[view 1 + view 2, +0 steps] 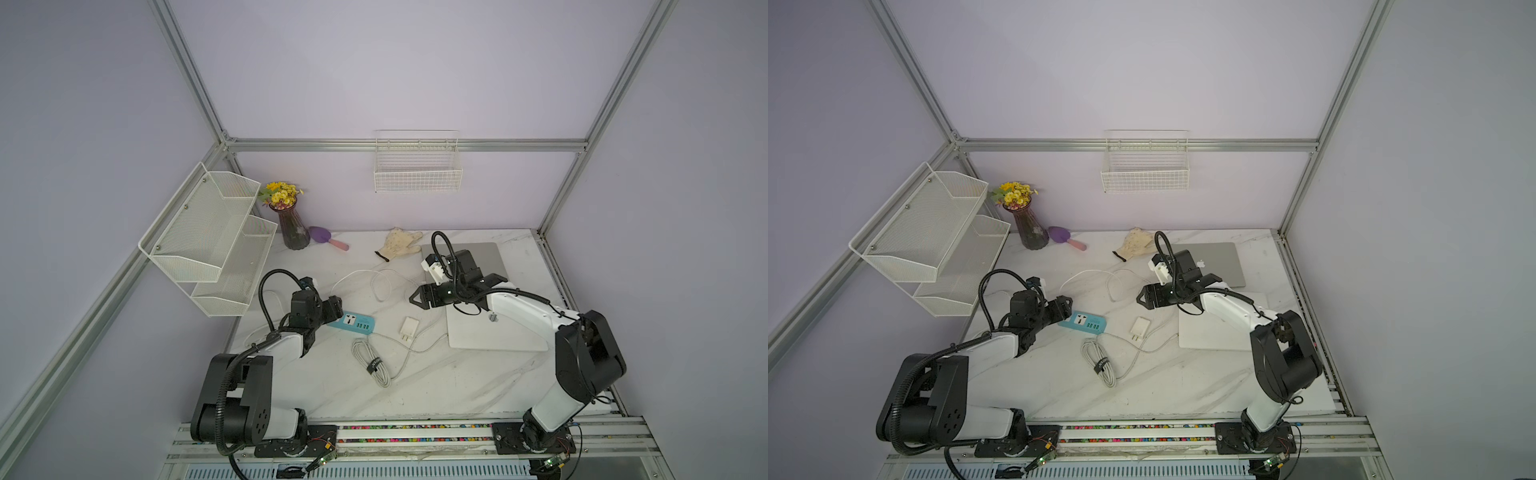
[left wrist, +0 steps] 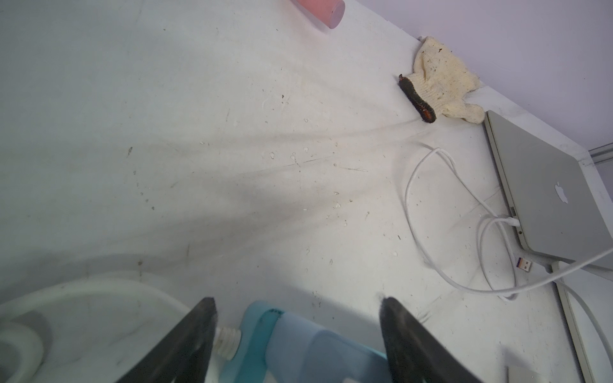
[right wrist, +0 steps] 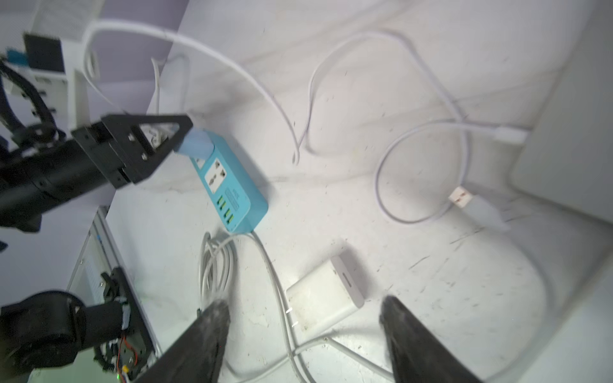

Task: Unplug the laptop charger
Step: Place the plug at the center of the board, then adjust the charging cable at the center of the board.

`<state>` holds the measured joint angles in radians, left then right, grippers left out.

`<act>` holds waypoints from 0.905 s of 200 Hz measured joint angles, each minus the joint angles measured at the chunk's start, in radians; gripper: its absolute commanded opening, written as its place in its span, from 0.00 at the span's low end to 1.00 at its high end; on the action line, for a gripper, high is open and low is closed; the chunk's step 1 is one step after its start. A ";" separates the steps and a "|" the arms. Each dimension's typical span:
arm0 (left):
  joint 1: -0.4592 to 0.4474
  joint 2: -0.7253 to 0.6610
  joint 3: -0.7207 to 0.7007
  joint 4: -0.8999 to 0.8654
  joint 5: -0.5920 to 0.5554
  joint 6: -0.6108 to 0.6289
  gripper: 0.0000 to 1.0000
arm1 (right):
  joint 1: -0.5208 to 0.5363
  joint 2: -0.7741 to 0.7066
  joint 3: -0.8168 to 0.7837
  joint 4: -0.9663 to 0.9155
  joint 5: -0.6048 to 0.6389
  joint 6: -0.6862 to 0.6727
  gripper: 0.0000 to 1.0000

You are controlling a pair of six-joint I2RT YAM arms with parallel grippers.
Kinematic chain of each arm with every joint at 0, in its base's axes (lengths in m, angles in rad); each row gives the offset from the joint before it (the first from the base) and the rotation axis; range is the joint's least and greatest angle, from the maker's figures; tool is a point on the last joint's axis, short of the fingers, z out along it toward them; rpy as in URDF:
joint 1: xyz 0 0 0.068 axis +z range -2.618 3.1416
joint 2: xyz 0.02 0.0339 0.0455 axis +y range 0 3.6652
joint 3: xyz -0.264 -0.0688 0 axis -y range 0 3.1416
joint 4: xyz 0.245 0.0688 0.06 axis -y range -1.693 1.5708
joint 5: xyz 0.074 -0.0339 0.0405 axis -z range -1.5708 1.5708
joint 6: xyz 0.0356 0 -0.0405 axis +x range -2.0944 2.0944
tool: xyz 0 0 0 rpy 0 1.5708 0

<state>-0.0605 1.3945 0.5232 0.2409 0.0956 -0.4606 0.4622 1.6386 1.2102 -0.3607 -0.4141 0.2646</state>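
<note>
On the table [image 1: 457, 382], the charger [image 1: 409, 328] lies free, near the right claw [image 1: 414, 298].

The worktop [image 1: 436, 382] is a smooth marble-look slab, pretty scuffed and speckled with grit. The laptop [image 2: 544, 185] lid is matt silver metal. The charger brick [image 3: 326, 300] is smooth white plastic, a bit grubby, and the power strip [image 3: 229, 185] is satin teal plastic. The glove [image 2: 441, 83] is rough knitted cloth. The wall basket [image 1: 417, 172] is white-coated wire, and the vase [image 1: 294, 226] looks like dark glossy glass.
</note>
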 measured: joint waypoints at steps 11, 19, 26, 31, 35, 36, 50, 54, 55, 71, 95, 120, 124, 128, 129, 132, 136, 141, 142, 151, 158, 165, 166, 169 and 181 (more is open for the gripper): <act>0.000 0.000 0.000 0.000 0.000 0.000 0.79 | -0.019 -0.004 0.037 -0.005 0.045 0.021 0.72; 0.000 0.000 0.000 0.000 0.000 0.000 0.79 | -0.033 0.010 0.066 -0.015 0.080 0.033 0.70; 0.000 0.000 0.000 0.000 0.000 0.000 0.79 | -0.042 0.028 0.084 -0.026 0.106 0.042 0.69; 0.000 0.000 0.000 0.000 0.000 0.000 0.79 | -0.049 0.047 0.096 -0.039 0.123 0.047 0.69; 0.000 0.000 0.000 0.000 0.000 0.000 0.79 | -0.053 0.061 0.102 -0.048 0.139 0.048 0.69; 0.000 0.000 0.000 0.000 0.000 0.000 0.79 | -0.053 0.064 0.103 -0.050 0.141 0.049 0.69; 0.000 0.000 0.000 0.000 0.000 0.000 0.79 | -0.056 0.123 0.111 -0.087 0.187 0.051 0.69; 0.000 0.000 0.000 0.000 0.000 0.000 0.79 | -0.056 0.138 0.111 -0.099 0.200 0.051 0.69; 0.000 0.000 0.000 0.000 0.000 0.000 0.79 | -0.055 0.144 0.111 -0.103 0.204 0.051 0.69; 0.000 0.000 0.000 0.000 0.000 0.000 0.79 | -0.053 0.191 0.106 -0.137 0.240 0.052 0.69; 0.000 0.000 0.000 0.000 0.000 0.000 0.79 | -0.052 0.239 0.115 -0.185 0.271 0.041 0.67; 0.000 0.000 0.000 0.000 0.000 0.000 0.79 | -0.052 0.265 0.117 -0.206 0.278 0.019 0.56; 0.000 0.000 0.000 0.000 0.000 0.000 0.79 | -0.052 0.266 0.117 -0.210 0.277 0.013 0.54; 0.000 0.000 0.000 0.000 0.000 0.000 0.79 | -0.052 0.267 0.117 -0.216 0.275 0.013 0.53; 0.000 0.000 0.000 0.000 0.000 0.000 0.79 | -0.052 0.267 0.116 -0.217 0.275 0.012 0.53; 0.000 0.000 0.000 0.000 0.000 0.000 0.79 | -0.051 0.268 0.114 -0.218 0.274 0.011 0.52; 0.000 0.000 0.000 0.000 0.000 0.000 0.79 | -0.051 0.268 0.109 -0.219 0.268 0.008 0.51; 0.000 0.000 0.000 0.000 0.000 0.000 0.79 | -0.051 0.267 0.103 -0.222 0.264 0.005 0.50; 0.000 0.000 0.000 0.000 0.000 0.000 0.79 | -0.051 0.267 0.101 -0.223 0.263 0.004 0.50; 0.000 0.000 0.000 0.000 0.000 0.000 0.79 | -0.048 0.262 0.076 -0.222 0.251 0.000 0.47; 0.000 0.000 0.000 0.000 0.000 0.000 0.79 | -0.044 0.256 0.050 -0.225 0.237 -0.004 0.45; 0.000 0.000 0.000 0.000 0.000 0.000 0.79 | -0.036 0.246 0.025 -0.230 0.223 -0.007 0.45; 0.000 0.000 0.000 0.000 0.000 0.000 0.79 | -0.035 0.245 0.022 -0.230 0.220 -0.007 0.45; 0.000 0.000 0.000 0.000 0.000 0.000 0.79 | -0.031 0.240 0.009 -0.235 0.215 -0.008 0.44; 0.000 0.000 0.000 0.000 0.000 0.000 0.79 | -0.008 0.214 -0.035 -0.253 0.180 -0.013 0.43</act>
<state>-0.0605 1.3945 0.5232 0.2405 0.0956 -0.4606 0.4538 1.8523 1.1751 -0.6132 -0.2337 0.2520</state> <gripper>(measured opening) 0.790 0.442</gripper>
